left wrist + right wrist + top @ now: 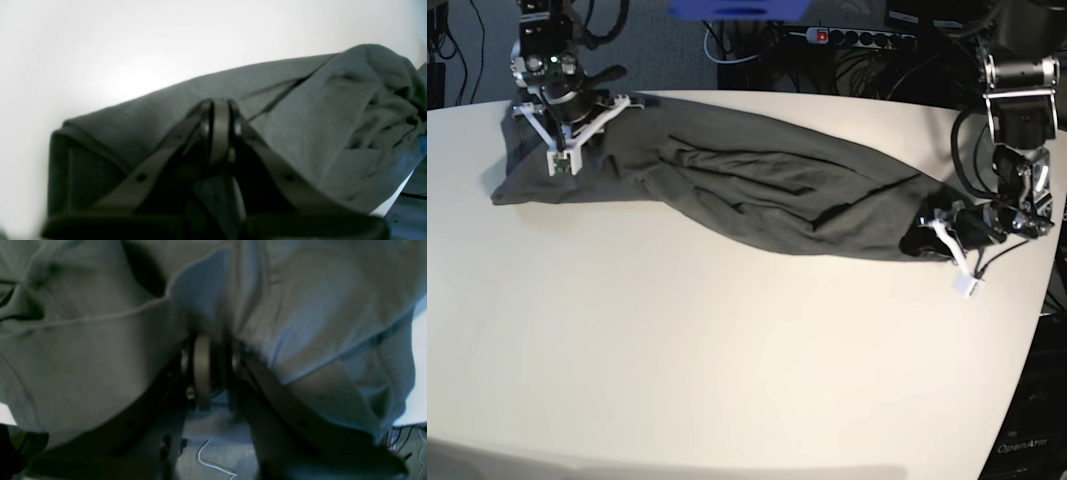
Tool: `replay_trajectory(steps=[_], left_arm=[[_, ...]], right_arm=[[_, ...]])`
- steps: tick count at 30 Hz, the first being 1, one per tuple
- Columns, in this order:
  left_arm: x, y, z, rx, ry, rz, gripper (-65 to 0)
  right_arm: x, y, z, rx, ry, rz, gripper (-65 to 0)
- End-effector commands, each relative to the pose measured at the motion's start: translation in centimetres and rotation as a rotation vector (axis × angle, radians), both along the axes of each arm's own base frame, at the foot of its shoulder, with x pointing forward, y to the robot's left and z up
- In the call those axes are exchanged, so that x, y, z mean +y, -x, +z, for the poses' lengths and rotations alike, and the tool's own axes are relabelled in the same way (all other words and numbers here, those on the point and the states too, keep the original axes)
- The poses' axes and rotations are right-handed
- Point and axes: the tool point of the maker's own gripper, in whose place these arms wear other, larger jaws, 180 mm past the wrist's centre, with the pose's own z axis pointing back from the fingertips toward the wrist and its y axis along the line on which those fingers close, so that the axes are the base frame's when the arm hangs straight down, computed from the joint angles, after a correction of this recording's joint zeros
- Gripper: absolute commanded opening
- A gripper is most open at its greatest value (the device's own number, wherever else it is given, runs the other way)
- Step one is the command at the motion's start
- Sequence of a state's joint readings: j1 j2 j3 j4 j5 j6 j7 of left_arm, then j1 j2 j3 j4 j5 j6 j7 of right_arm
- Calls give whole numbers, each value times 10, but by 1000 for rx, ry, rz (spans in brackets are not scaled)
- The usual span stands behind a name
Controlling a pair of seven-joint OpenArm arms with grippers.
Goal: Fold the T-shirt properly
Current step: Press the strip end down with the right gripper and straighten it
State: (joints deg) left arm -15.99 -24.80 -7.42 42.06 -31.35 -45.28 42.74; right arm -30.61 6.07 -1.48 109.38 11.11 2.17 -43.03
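The dark olive-grey T-shirt [757, 185] lies stretched in a long, wrinkled band across the white table, from the far left to the right edge. My right gripper [559, 160] points down at the shirt's far-left end. In the right wrist view it [213, 340] is shut with cloth [83, 356] bunched over and around its tips. My left gripper [927, 235] lies low at the shirt's right end. In the left wrist view its tips [220, 106] are together against the cloth [300, 116], with a folded hem edge at the left.
The white table [727, 350] has its curved right edge close to my left arm. A power strip [857, 37] and cables lie behind the table. The small white piece at my left gripper is a fingertip.
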Motion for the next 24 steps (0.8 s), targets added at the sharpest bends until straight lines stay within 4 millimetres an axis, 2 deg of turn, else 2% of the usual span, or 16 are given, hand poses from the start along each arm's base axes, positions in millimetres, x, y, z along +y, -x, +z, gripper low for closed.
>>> replay_trajectory(steps=[1, 4, 8, 14, 18, 21, 24], left_arm=[[36, 98, -63, 417, -292, -121, -628], [37, 95, -63, 405, -292, -115, -628], [42, 97, -62, 411, -301, -113, -628], [53, 102, -61, 421, -317, -106, -628], [69, 109, -58, 434, -339, -93, -628], [76, 110, -57, 437, -353, -89, -628], [83, 111, -54, 438, -362, -83, -628]], right_arm=[[-1, -7, 4, -21, 5, 21, -583], [5, -11, -8, 1, -13, 86, -583], [-2, -14, -28, 46, -26, 107, -583], [-28, -23, -45, 78, -24, 57, -585], [-35, -30, -51, 66, -38, 70, -585], [-54, -35, -60, 85, -31, 49, -585], [-58, -37, -69, 102, -41, 47, -585]])
